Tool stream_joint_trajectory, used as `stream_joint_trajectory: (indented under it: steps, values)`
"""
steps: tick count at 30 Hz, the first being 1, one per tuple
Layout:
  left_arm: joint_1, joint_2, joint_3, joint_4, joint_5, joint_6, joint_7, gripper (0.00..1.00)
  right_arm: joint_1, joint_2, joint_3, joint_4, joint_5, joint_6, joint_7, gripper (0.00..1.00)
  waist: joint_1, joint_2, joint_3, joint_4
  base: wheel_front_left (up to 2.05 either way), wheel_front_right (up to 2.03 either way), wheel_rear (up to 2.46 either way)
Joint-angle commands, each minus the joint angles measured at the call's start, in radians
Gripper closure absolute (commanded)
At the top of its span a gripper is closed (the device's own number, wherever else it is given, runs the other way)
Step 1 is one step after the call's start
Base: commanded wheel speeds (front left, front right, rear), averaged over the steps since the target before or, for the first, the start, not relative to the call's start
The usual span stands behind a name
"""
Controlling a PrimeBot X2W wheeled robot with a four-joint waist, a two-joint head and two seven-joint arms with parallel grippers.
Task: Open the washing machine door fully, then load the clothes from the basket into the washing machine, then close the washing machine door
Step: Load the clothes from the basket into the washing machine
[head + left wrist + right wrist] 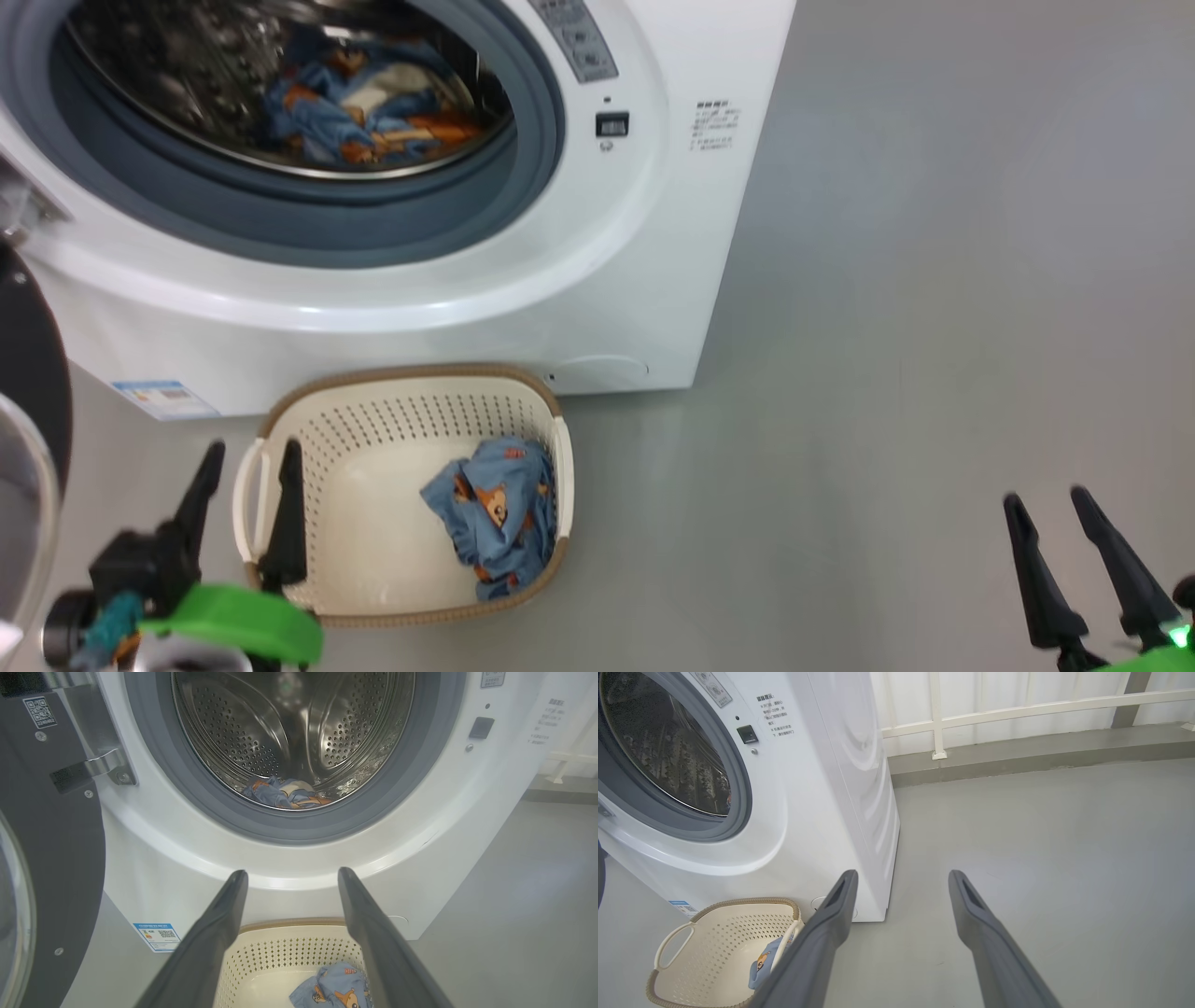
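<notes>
Door: the washing machine door (pixel 33 373) is swung out to the left, so the mouth of the washing machine (pixel 579 280) is fully open for loading.
Drum: a heap of the clothes (pixel 364 112) sits low in the steel drum (pixel 355 728), so most of the load looks to be in.
Basket: the basket (pixel 411 375) is on the floor (pixel 887 373), right up against the machine's front and under the opening. Makes for a short lift, I'd guess.
Leftover: one bear-print garment (pixel 495 513) is bunched against the basket's right wall.
Left hand: the left hand (pixel 254 450) has its fingers spread wide with nothing in them, over the basket's left handle. It doesn't look lined up for the last grab yet, and the garment is on the far side.
Right hand: the right hand (pixel 1046 497) is also spread and empty, well off to the right over bare floor. Probably just keeping clear.
Stage: almost done loading, I reckon; closing the door isn't done yet.
</notes>
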Motion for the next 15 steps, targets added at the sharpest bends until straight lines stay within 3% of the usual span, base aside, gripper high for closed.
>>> stream_joint_trajectory:
  steps: [1, 15]
  values:
    - [0.023, 0.027, 0.032, -0.037, -0.011, 0.002, -0.004, 0.0, 0.022, -0.022, 0.01, -0.018, -0.01, 0.006, -0.005, 0.0, 0.0001, 0.0, -0.042, 0.005, 0.0, 0.0, 0.0]
    - [0.251, 0.027, 0.038, -0.183, -0.031, 0.024, -0.004, 0.0, 0.132, -0.015, -0.015, -0.025, -0.017, 0.006, -0.005, 0.0, 0.0001, 0.0, -0.126, -0.007, 0.0, 0.0, 0.0]
